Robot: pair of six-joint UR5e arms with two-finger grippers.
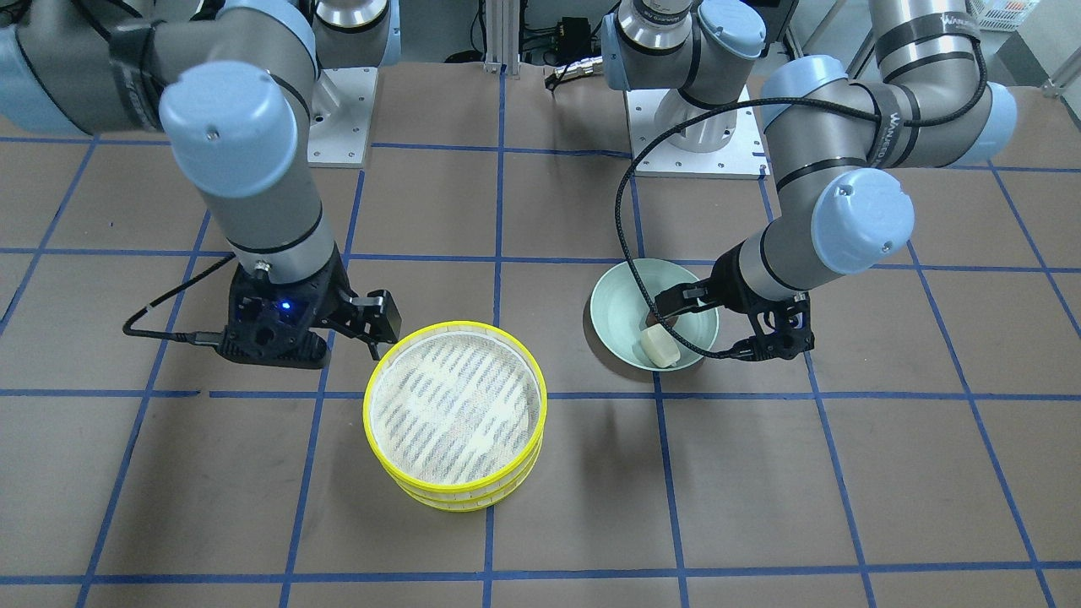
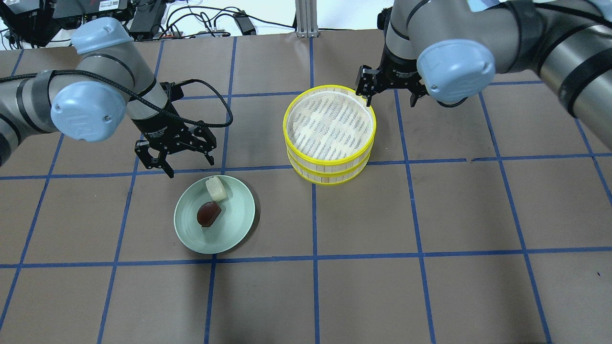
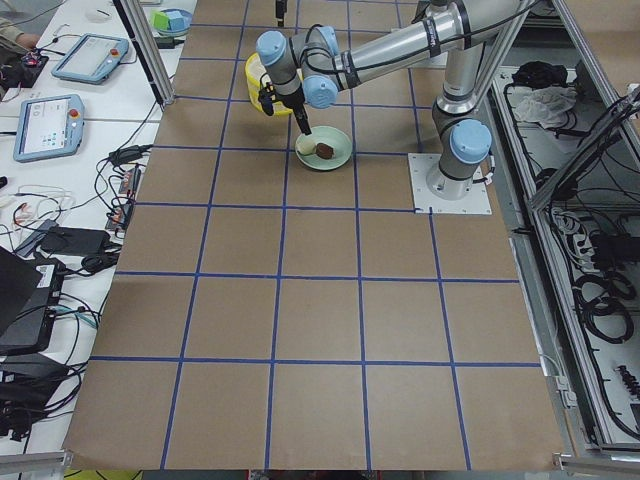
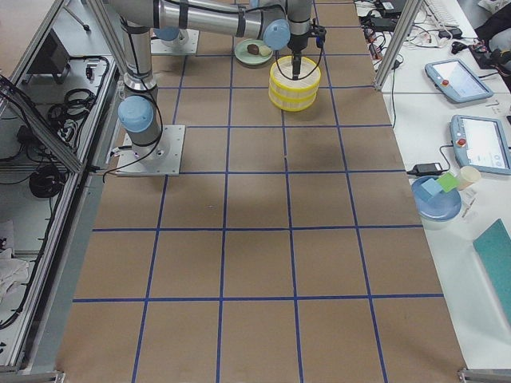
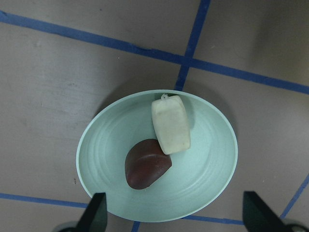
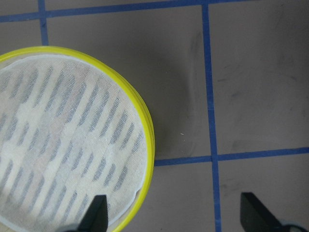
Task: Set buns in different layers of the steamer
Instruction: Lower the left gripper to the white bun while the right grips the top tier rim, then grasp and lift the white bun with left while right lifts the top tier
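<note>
Two buns, both on the pale green plate [image 2: 234, 229]: you've got the dark reddish-brown bun [image 2: 209, 213] lying right against the cream-white bun [image 2: 215, 188]. The steamer [image 2: 330, 168], a stack of yellow-rimmed trays, stands apart from the plate on the counter [image 2: 430, 215]. Your left tool [image 2: 188, 165] hangs over the plate's robot-side edge, fingers spread wide. Your right tool [image 2: 389, 99] hovers at the steamer's rim on the side away from the plate, and its fingers are wide apart too.

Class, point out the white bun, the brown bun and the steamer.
white bun [image 2: 215, 188], overhead view, top face.
brown bun [image 2: 208, 213], overhead view, glossy top.
steamer [image 2: 330, 124], overhead view, bare mesh floor.
</note>
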